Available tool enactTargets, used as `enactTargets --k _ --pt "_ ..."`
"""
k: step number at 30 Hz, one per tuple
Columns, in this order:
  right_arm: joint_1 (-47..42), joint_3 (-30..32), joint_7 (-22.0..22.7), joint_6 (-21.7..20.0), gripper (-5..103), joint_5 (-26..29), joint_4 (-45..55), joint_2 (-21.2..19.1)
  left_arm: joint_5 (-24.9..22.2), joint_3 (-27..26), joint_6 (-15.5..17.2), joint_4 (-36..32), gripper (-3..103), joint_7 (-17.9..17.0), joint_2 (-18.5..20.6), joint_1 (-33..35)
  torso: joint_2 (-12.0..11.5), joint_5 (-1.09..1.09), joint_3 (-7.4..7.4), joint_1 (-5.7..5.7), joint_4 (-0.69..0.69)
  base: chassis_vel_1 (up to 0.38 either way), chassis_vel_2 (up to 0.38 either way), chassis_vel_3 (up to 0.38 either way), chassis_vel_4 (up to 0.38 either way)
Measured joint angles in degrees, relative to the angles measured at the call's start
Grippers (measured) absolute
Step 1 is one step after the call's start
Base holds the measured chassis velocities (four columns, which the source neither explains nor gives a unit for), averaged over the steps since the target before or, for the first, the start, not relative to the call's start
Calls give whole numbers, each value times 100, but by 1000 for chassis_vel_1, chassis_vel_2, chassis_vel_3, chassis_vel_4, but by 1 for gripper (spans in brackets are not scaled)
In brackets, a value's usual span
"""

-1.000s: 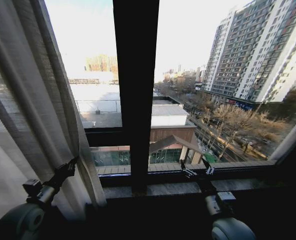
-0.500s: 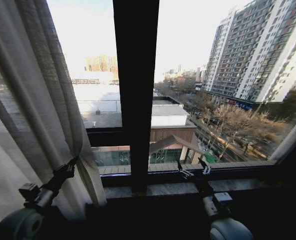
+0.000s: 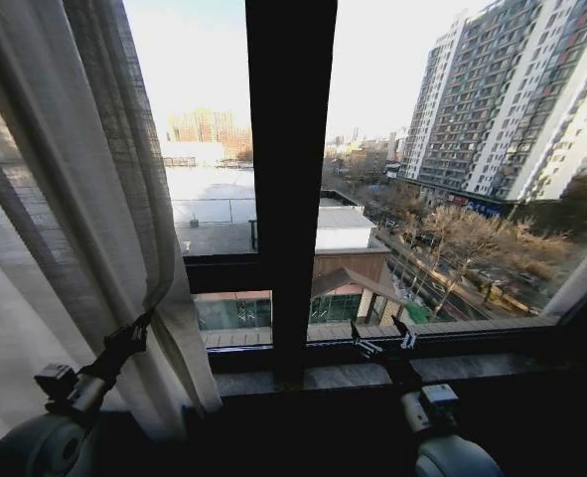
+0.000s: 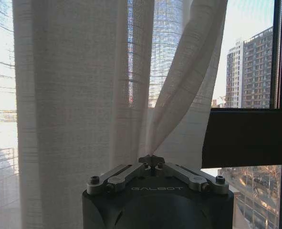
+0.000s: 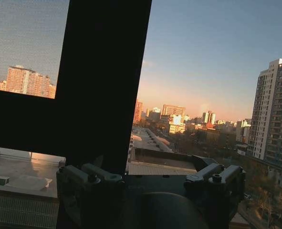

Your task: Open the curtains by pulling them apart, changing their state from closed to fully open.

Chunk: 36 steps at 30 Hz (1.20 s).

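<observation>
The left curtain (image 3: 65,229) hangs bunched in the left third of the head view, sheer off-white weave with long soft pleats, its lower edge pulled into a tight fold. The left gripper (image 3: 146,320), lower left, has its dark fingers pressed together on that fold; in its wrist view the fabric (image 4: 83,95) funnels down to a point right at the closed tips. The right curtain (image 3: 583,278) is just a pale strip at the far right edge. The right gripper (image 3: 380,340) sits low centre-right by the sill (image 3: 472,366), fingers spread, pinching nothing. A thick dark frame bar (image 3: 291,169) runs down the middle.
</observation>
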Motion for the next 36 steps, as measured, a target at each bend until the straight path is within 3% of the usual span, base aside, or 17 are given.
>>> enactTargets --k 36 --pt "-363 -153 -87 43 100 -239 325 34 2 -193 -68 -441 0 -10 -130 260 0 3 0 0 -2 344 345 -347 -345"
